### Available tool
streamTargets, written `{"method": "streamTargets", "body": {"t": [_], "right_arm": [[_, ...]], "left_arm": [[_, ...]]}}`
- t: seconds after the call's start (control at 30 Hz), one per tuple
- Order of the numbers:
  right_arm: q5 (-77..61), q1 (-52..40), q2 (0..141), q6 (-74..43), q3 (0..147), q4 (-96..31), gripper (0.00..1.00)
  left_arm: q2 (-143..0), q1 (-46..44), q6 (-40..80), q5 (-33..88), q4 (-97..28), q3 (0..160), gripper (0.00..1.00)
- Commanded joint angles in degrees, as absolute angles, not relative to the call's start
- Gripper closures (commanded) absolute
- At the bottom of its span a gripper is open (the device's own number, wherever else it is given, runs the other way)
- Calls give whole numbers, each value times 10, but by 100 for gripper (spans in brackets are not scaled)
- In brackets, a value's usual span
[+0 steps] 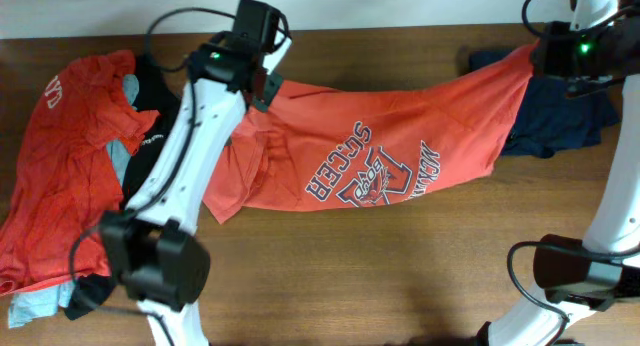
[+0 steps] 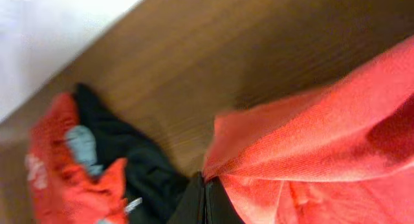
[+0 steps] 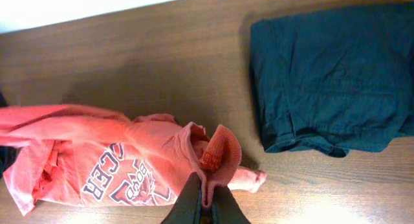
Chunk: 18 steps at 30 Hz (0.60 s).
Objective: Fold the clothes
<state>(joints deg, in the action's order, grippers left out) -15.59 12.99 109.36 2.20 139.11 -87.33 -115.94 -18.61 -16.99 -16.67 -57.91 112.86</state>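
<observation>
Shirt [image 1: 400, 156] runs stretched lengthwise, L gripper [image 2: 206, 185] clenched on end far from navy piece [image 3: 330, 75], R gripper [image 3: 206, 188] clenched on end beside it.

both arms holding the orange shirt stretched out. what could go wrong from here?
1. The left gripper and right gripper each pinch only a small bunch of the orange-red T-shirt; tension could pull it free.
2. The held right end sits by the folded navy garment; lowering may drag or cover it.
3. The left arm reaches past the clothes pile and might snag it.
</observation>
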Motion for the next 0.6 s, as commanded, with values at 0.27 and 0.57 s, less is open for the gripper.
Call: {"method": "streamTargets", "body": {"t": [0.27,0.57], "right_arm": [[-147,131,1094,28,1359,-851,96],[-147,131,1094,31,1359,-852,96]], "left_arm": [[-1273,-186,-177,-113,-531,1133,99],[-1256,-186,-177,-149,-565,1150,54]]}}
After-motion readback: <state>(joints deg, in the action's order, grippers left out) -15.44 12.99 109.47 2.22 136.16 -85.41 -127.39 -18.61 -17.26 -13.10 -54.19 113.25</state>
